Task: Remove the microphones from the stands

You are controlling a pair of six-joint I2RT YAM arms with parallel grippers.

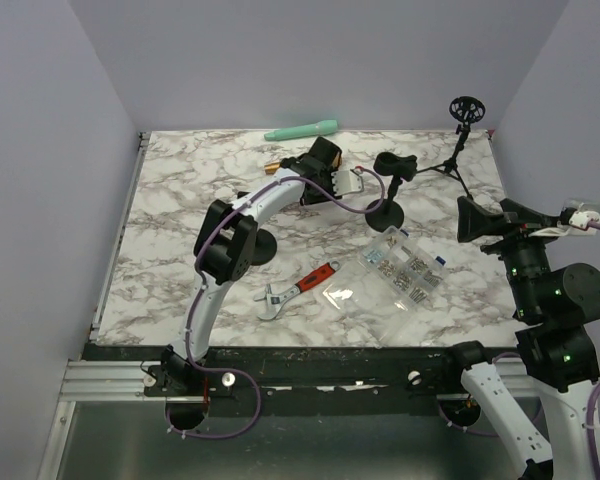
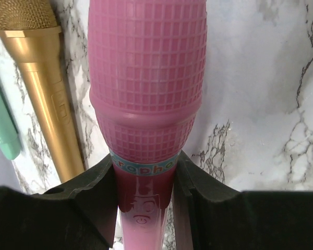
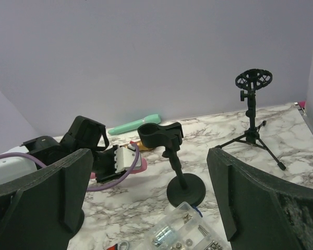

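1. pink microphone [image 2: 146,78] is clamped in the left end effector [image 2: 144,167]. the pads [image 2: 96,192] are closed on the narrow neck just under the gridded head. it sits left of the stand [image 1: 388,190], apart from it, over the worktop [image 1: 180,220].
2. the stand's clip [image 3: 160,133] looks empty in the right wrist view, so i'd judge the mic is out of the stand. what's left is setting it down.
3. right end effector [image 3: 149,156] is spread wide with nothing in it, parked near the right edge.
4. handling: looks like hollow moulded plastic, so probably light and stiff.
   - the handle is glossy and likely slippery.
   - the head is textured but fat and tapering.
   - the neck is a sensible grip, since the head's shoulder gives a stop against sliding one way.
   - most of the bulk is out past the pads, so it may pivot if the clamp is soft.
5. gold microphone [image 2: 39,88] and green microphone [image 1: 300,130] lie flat on the worktop beside it, neither in a stand.
6. hard to see:
   - the top view hides nearly all of the pink mic behind the left wrist.
   - the left wrist view cuts off the top of the head and the handle end, so i can't tell whether it touches the worktop.
   - the tripod [image 1: 463,140] holder at the back looks empty.
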